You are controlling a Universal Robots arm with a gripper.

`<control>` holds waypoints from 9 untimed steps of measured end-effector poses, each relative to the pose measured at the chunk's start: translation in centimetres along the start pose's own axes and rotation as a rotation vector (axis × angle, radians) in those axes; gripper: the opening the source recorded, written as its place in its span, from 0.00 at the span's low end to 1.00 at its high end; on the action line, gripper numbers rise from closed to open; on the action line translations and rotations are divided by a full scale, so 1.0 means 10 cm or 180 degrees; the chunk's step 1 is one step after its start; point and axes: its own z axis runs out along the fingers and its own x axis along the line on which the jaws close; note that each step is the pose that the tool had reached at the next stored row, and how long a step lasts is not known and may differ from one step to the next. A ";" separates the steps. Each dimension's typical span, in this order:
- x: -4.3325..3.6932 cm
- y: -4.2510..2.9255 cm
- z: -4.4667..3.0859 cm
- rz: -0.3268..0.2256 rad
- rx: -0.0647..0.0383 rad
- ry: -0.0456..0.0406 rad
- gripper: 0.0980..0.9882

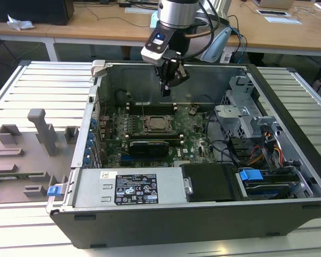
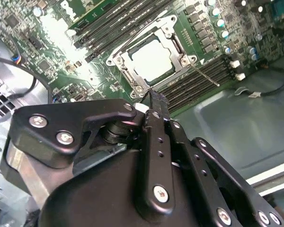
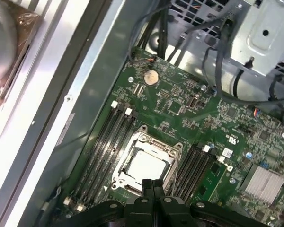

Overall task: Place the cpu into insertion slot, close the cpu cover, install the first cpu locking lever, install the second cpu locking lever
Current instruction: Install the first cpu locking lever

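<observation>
Inside the open computer case (image 1: pixel 203 230), at the centre of the exterior view, the cpu (image 3: pixel 144 166) lies seated in the insertion slot (image 1: pixel 148 127) on the green motherboard (image 1: pixel 195 136); the cpu cover (image 3: pixel 157 141) lies flat over it, its cut-out framing the pale metal top in both wrist views; a thin lever rod (image 2: pixel 204 76) angles out from one corner of the frame, and whether it is latched cannot be told. The chip looks light, rigid and fragile, and its smooth lid is likely slippery; by judgement it is best taken by its opposite edges, never by its underside, though with the frame down only the middle of its top lies exposed; the cover itself reads as thin, stiff sheet metal with hard edges. The gripper (image 1: pixel 166 90) hangs in the upper middle of the exterior frame, above the insertion slot and well apart from the board; its fingertips (image 3: pixel 148 188) are pressed together with nothing seen between them, and they touch neither chip, cover nor lever.
</observation>
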 end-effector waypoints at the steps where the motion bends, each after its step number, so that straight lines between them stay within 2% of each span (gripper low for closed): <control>1: 0.000 0.000 0.000 -0.0065 -0.0001 -0.0003 0.01; 6: 0.000 0.000 0.000 -0.0430 -0.0005 -0.0019 0.01; 9: 0.000 0.000 0.000 -0.0534 -0.0006 -0.0023 0.01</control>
